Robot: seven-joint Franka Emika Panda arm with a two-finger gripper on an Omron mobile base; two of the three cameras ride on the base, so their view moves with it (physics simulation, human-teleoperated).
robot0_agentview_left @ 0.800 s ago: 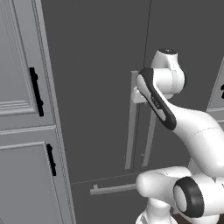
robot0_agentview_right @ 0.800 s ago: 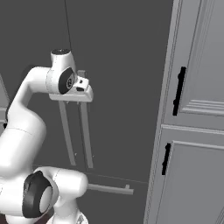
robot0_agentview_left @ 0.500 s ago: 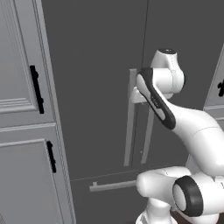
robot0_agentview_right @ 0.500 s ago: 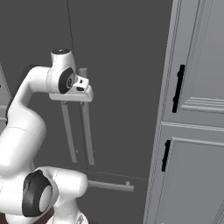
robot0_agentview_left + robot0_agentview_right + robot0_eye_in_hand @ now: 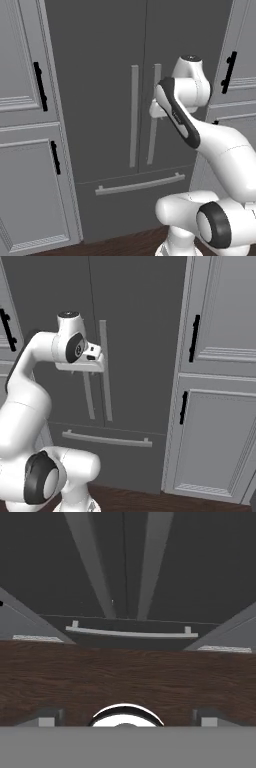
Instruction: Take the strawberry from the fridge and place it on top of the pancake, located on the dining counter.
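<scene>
While both doors of the fridge [image 5: 105, 100] are shut, the white arm holds its gripper [image 5: 87, 363] up close in front of them, level with the upper part of the two long vertical bar handles [image 5: 134, 115]. The hand points downward, so the hand view looks along the door fronts to the bottom drawer handle [image 5: 131, 632] and the dark wooden floor [image 5: 125, 672] below. The two finger tips [image 5: 47, 718] stand far apart at the bottom corners of that view, jaws spread wide with nothing between them. From the right base view the gripper sits just left of the right-hand bar handle [image 5: 105, 371], in front of the left one; whether it touches either cannot be told. Light-grey panelled cabinets [image 5: 25, 150] with black handles [image 5: 193, 338] flank the fridge on both sides.
</scene>
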